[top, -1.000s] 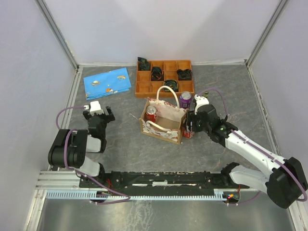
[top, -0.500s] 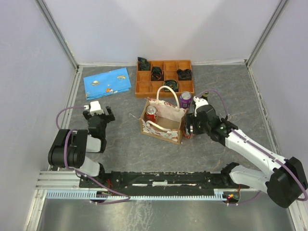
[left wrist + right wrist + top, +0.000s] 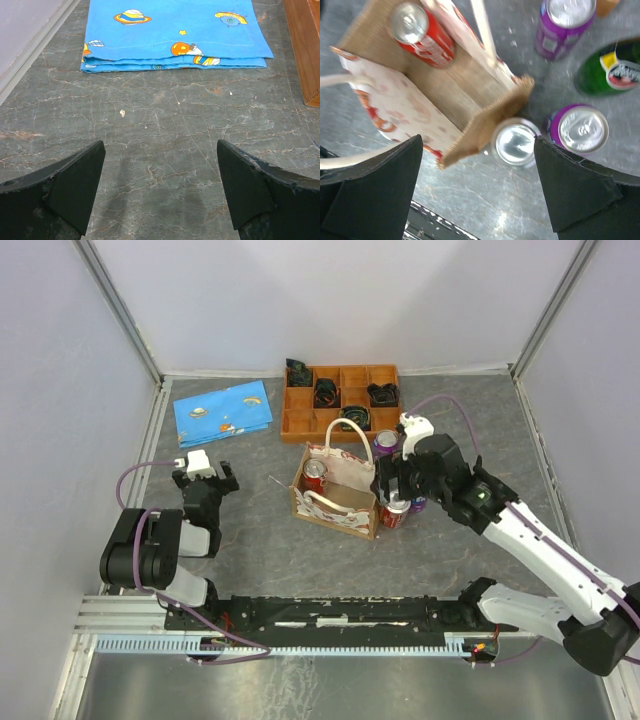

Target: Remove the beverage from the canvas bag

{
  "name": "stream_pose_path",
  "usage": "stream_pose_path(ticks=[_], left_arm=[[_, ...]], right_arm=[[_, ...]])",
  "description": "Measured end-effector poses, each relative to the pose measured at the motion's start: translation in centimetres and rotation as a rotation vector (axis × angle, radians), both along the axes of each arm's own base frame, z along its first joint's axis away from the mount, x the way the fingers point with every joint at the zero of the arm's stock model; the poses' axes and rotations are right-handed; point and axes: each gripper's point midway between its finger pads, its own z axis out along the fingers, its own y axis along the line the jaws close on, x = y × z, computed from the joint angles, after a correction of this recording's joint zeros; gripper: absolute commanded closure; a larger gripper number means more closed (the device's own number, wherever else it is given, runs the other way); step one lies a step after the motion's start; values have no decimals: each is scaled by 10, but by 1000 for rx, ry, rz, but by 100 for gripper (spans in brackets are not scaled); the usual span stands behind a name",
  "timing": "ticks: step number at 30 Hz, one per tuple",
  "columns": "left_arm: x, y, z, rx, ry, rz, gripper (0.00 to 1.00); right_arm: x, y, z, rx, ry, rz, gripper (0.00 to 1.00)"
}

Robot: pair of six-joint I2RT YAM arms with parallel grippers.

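The canvas bag stands mid-table, cream with a red pattern and a tan inside. One red can stands upright in its far left corner, also in the right wrist view. Another red can stands on the table against the bag's right end; its silver top shows from above. My right gripper hangs above that can, open and empty. My left gripper rests open and empty over bare table at the left.
Two purple cans and a green bottle stand just right of the bag. An orange compartment tray with black items sits at the back. A folded blue cloth lies at back left.
My right gripper was shut round the red can beside the bag; it has opened, let the can stand on the table and lifted up and back. The left arm has not moved.
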Motion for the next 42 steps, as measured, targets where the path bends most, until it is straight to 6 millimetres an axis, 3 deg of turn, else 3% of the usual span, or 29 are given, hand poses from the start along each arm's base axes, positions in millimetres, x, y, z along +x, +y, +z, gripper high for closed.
stream_pose_path(ticks=[4, 8, 13, 18, 26, 34, 42], left_arm=[[0, 0, 0, 0, 0, 0, 1], [0, 0, 0, 0, 0, 0, 1], [0, 0, 0, 0, 0, 0, 1], [0, 0, 0, 0, 0, 0, 1], [0, 0, 0, 0, 0, 0, 1], [0, 0, 0, 0, 0, 0, 1], [0, 0, 0, 0, 0, 0, 1]], right_arm=[[8, 15, 37, 59, -80, 39, 1], [23, 42, 47, 77, -96, 88, 1], [30, 91, 22, 10, -42, 194, 1], [31, 121, -6, -55, 6, 268, 5], [52, 144, -29, -119, 25, 293, 4], [73, 159, -74, -207, 67, 303, 1], [82, 164, -83, -229, 55, 301, 1]])
